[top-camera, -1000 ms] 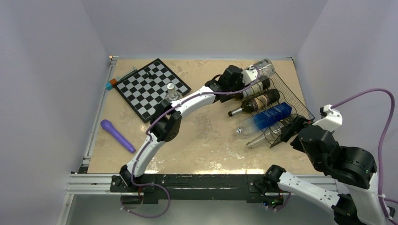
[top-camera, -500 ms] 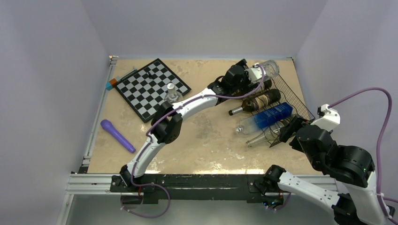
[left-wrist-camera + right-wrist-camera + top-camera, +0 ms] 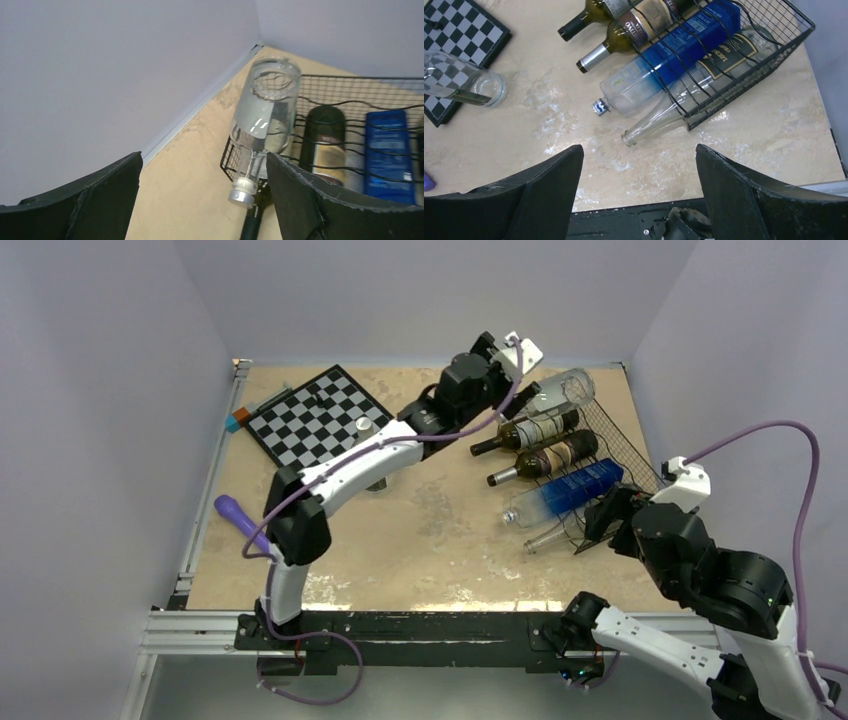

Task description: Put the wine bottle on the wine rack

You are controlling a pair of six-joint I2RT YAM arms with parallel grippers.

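Clear wine bottle (image 3: pixel 560 392) is on the rack!
It lies in the far slot of the wine rack (image 3: pixel 630 450), neck pointing out, beside 4 others. Left gripper (image 3: pixel 202 192) hangs wide and empty just off it; right gripper (image 3: pixel 639 195) is wide and empty too. Only backing the arms away remains, I'd say.

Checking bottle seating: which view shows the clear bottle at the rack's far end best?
Left wrist: the clear bottle fills mid-frame, lying tilted on the wine rack, capped neck past its edge. Top external shows it small and distant. Right wrist misses it.
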